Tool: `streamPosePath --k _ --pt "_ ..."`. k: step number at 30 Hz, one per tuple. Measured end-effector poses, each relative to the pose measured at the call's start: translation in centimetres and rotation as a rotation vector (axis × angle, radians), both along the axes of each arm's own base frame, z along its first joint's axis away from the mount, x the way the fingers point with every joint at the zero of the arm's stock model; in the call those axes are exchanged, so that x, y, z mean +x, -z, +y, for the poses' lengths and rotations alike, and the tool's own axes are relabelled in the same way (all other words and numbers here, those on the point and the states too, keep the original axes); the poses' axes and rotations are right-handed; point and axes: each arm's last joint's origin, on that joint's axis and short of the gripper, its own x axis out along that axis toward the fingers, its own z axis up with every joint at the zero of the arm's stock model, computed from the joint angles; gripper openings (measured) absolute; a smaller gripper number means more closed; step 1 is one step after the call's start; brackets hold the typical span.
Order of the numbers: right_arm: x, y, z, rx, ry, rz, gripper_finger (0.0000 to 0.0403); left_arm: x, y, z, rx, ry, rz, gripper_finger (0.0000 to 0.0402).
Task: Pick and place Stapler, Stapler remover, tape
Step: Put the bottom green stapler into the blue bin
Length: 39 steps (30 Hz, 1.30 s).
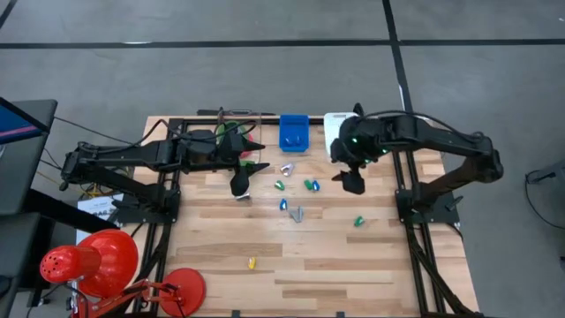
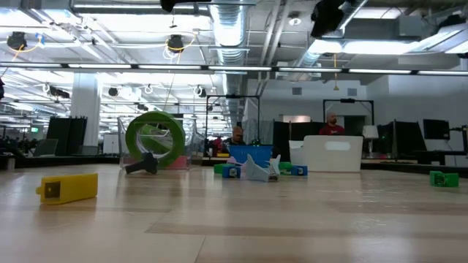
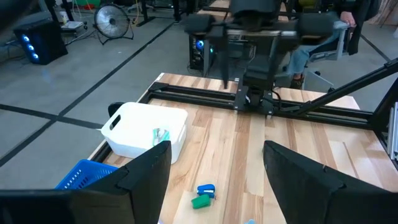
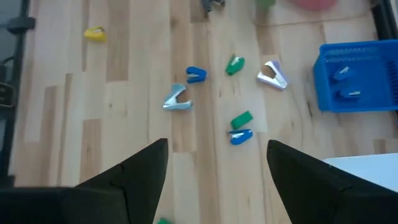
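Note:
Small blue and green staplers (image 4: 240, 135) (image 4: 196, 74) and silver claw-shaped stapler removers (image 4: 177, 99) (image 4: 273, 73) lie scattered mid-table. My right gripper (image 4: 217, 146) hangs open above them, holding nothing; in the high view the right gripper (image 1: 351, 181) is just right of the cluster. My left gripper (image 1: 240, 184) waits open above the table left of the cluster, also shown in its wrist view (image 3: 217, 149). A green tape roll (image 2: 155, 139) stands on its edge at the far left, beside a red-pink tape roll (image 1: 254, 146), both partly hidden by the left arm.
A blue basket (image 1: 294, 132) with two small items inside and a white bin (image 1: 335, 134) stand at the far edge. A yellow item (image 1: 252, 262) lies toward the near edge and a green one (image 1: 359, 221) at the right. A red lamp (image 1: 88, 261) stands on the table's near-left corner.

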Motion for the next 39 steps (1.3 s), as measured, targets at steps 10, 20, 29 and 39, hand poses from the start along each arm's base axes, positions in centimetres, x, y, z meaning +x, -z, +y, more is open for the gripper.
streamPosePath --k 10,20,29,39 --pt "-1.1 -0.1 3.4 -0.057 0.003 -0.055 0.0265 0.0 0.0 0.0 0.0 0.0 0.001 0.0245" --pt "-3.3 4.7 5.0 -0.033 0.038 -0.012 0.0265 0.0 0.0 0.0 0.004 0.001 0.001 0.0245" --pt "-5.4 8.2 5.8 -0.04 -0.002 0.085 0.0265 0.0 0.0 0.0 0.004 0.001 0.0 0.0245" --pt "-6.9 13.4 6.4 -0.069 -0.062 0.245 0.0265 0.0 -0.1 0.0 0.004 0.001 -0.007 0.0245"
